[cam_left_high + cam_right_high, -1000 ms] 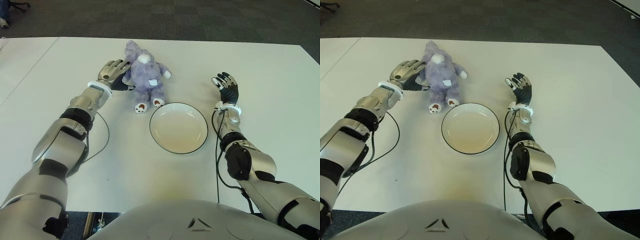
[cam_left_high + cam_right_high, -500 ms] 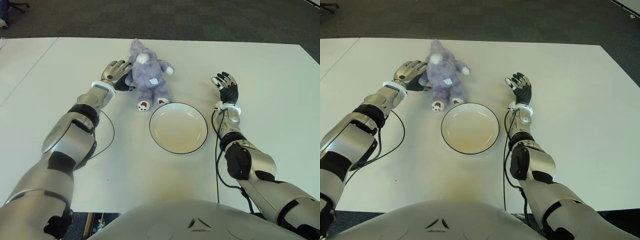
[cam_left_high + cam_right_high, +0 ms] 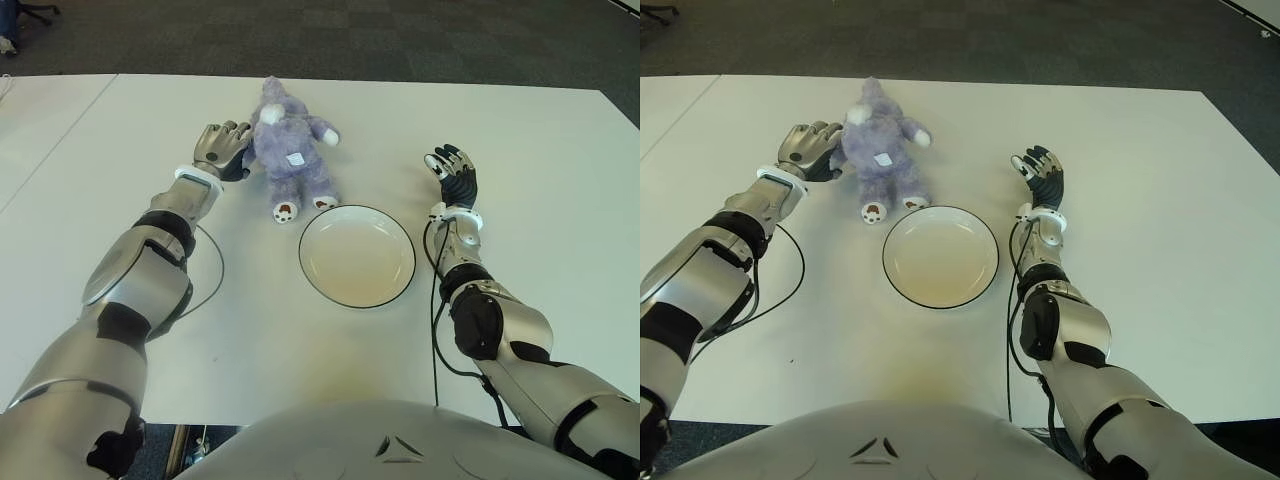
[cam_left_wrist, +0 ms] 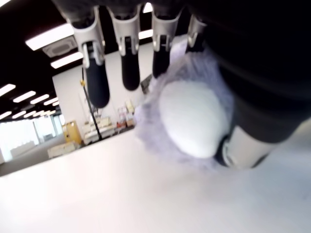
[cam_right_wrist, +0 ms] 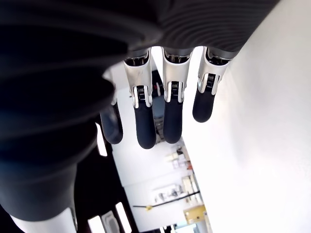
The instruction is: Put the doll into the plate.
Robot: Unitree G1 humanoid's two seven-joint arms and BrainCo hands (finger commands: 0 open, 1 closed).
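Observation:
A purple plush doll (image 3: pixel 288 150) with a white muzzle lies on the white table (image 3: pixel 250 330), just beyond the left rim of the plate, its feet toward the plate. The round white plate (image 3: pixel 357 255) with a dark rim holds nothing. My left hand (image 3: pixel 222 150) presses against the doll's left side with its fingers (image 4: pixel 97 77) still mostly open. To the right of the plate my right hand (image 3: pixel 452 175) shows with its fingers (image 5: pixel 146 121) spread, holding nothing.
Black cables (image 3: pixel 215 270) run along the table beside my left forearm and my right forearm (image 3: pixel 435 330). A second white table (image 3: pixel 40 130) adjoins on the left. Dark carpet (image 3: pixel 400 40) lies beyond the far edge.
My left hand has closed in on the doll and drawn slightly left. The doll's head has swung left toward that hand. The right hand and the plate have not moved.

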